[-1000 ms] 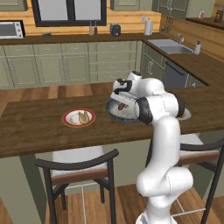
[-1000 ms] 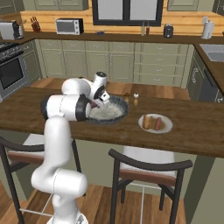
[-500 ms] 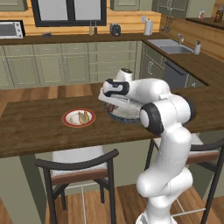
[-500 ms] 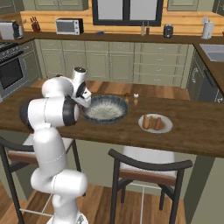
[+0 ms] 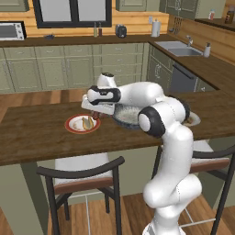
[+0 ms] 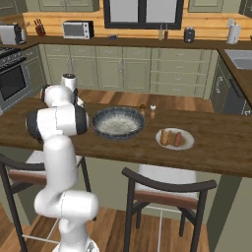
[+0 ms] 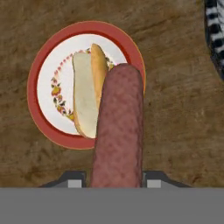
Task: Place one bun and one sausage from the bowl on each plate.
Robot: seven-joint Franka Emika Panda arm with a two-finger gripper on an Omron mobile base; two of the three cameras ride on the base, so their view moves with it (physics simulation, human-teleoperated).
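Observation:
My gripper (image 7: 116, 179) is shut on a brown sausage (image 7: 118, 131), which hangs lengthwise just above the red-rimmed plate (image 7: 31, 87). A split bun (image 7: 87, 96) lies on that plate, partly under the sausage. From the left base view the gripper (image 5: 94, 114) hovers over the right part of this plate (image 5: 69, 125), left of the dark bowl (image 5: 125, 122). In the right base view the bowl (image 6: 118, 123) shows its pale inside, and to its right a second plate (image 6: 191, 140) carries a bun (image 6: 165, 137) and a sausage (image 6: 177, 139).
Everything sits on a long wooden counter (image 5: 36, 137). Two small shakers (image 6: 147, 110) stand behind the bowl. Dark stools (image 5: 82, 176) stand along the counter's near edge. The bowl's striped rim (image 7: 215, 30) shows at the hand view's top right corner.
My arm has swung left from the bowl to above the plate with the bun, carrying the sausage along. The grip has stayed the same.

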